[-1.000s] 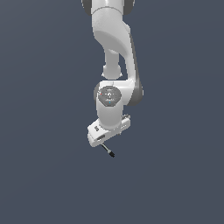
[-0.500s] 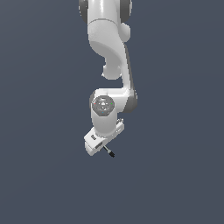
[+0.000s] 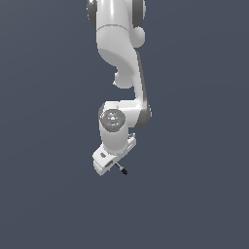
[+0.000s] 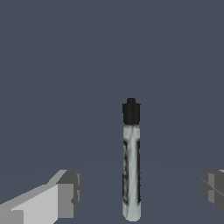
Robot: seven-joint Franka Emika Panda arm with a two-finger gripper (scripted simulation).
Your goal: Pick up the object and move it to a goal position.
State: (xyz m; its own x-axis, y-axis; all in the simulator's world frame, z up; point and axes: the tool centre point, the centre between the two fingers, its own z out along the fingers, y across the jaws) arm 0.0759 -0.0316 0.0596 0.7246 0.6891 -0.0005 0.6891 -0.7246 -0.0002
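Exterior and wrist views of my single white Panda arm (image 3: 119,73) over a plain dark slate-blue tabletop (image 3: 194,194). In the exterior view the arm descends from the upper edge of the frame, folds at a rounded joint, and ends in a white hand tilted downward toward that view's left; the claw (image 3: 113,166) sits at its lower end. The task's thing, a tiny thin pen-like stick with a light grey shaft and a black tip (image 3: 120,168), shows just below the hand, its black tip pointing toward the exterior view's right and slightly downward, its shaft partly hidden by the hand. From this view I cannot tell whether the stick rests on the tabletop or is clear of it. In the wrist view the same stick (image 4: 131,162) appears as a pale mottled shaft capped by the black tip, lying lengthwise between the two grey fingertips (image 4: 65,192), one at each side of the frame. The fingers stand wide apart, with bare tabletop visible on both sides of the stick, so neither pad touches it; the stick lies nearer the middle of the gap than either finger. The claw (image 4: 135,192) is therefore spread and holds nothing, while the stick sits centred within its reach.
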